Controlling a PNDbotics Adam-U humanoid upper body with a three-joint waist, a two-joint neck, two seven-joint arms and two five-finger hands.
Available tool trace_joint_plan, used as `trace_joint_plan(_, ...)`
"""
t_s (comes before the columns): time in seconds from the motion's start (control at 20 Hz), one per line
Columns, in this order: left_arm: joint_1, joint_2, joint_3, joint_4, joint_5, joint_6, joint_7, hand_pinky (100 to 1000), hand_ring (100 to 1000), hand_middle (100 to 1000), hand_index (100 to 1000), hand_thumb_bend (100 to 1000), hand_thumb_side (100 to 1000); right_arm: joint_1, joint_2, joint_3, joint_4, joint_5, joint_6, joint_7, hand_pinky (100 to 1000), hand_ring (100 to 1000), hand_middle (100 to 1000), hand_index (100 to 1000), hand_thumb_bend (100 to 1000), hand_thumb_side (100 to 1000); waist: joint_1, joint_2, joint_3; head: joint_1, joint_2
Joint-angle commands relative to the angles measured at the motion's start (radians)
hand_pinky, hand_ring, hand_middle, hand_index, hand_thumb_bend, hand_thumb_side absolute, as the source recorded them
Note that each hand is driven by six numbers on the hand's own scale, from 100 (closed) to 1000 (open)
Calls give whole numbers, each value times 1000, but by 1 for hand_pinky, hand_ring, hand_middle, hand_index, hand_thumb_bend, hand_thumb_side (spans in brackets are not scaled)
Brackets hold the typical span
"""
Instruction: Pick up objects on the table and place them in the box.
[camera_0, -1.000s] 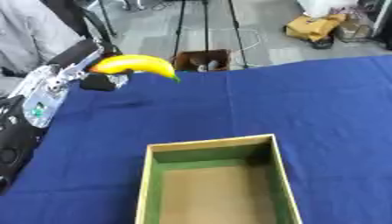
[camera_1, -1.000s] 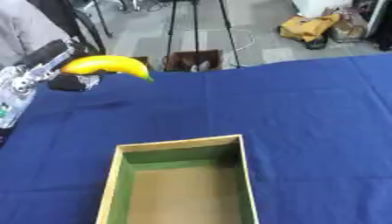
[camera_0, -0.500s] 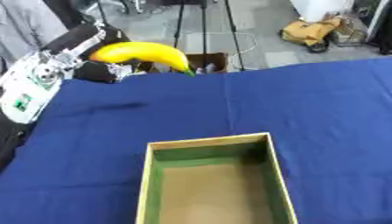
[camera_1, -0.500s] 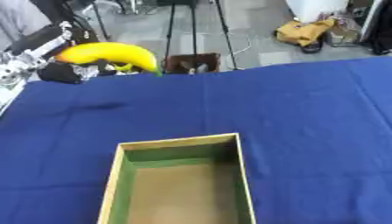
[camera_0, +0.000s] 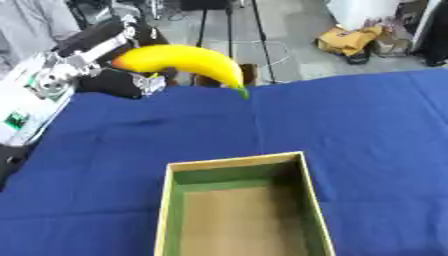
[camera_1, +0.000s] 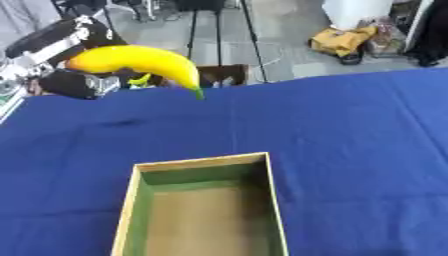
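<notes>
Banana (camera_0: 179, 61) hangs in my left hand (camera_0: 118, 80), fingers curled round its near end — lifted high over the blue cloth (camera_0: 367, 125) beyond the box (camera_0: 234, 161) and to its left.

A box (camera_0: 241, 165) sits on the near middle of the table (camera_0: 367, 130), open side up. At the far left, above the table, a banana (camera_0: 184, 60) is held in the left hand (camera_0: 122, 82), its tip pointing right and down toward the table's far edge. The banana is well apart from the box, farther away and to its left. Beyond the table's far edge, tripod legs (camera_0: 261, 40) stand on the floor.
</notes>
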Motion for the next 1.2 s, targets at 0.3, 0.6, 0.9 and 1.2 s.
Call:
trace_joint_plan(0.3, 19, 25, -28, -159, 103, 58, -21, 188, 427, 341, 468, 100, 511, -2, -24, -5, -20, -13, 8, -12, 701, 452, 472, 615, 100, 1000, -11, -26, 7, -9, 15)
trace_joint_plan(0.6, 45, -14, -37, -220, 131, 101, -23, 177, 420, 333, 459, 100, 517, -2, -22, -7, -20, -10, 14, -23, 702, 452, 472, 614, 100, 1000, -14, -27, 17, -25, 23)
trace_joint_plan(0.9, 67, -61, -48, -248, 110, 115, -44, 176, 419, 332, 458, 100, 513, -4, -19, -10, -20, -4, 18, -32, 703, 452, 472, 613, 100, 1000, -16, -25, 20, -30, 25)
trace_joint_plan(1.2, 82, -88, -71, -258, 36, 107, -51, 178, 421, 334, 460, 100, 503, -4, -17, -14, -20, 1, 20, -47, 703, 452, 472, 613, 100, 1000, -19, -24, 25, -28, 24)
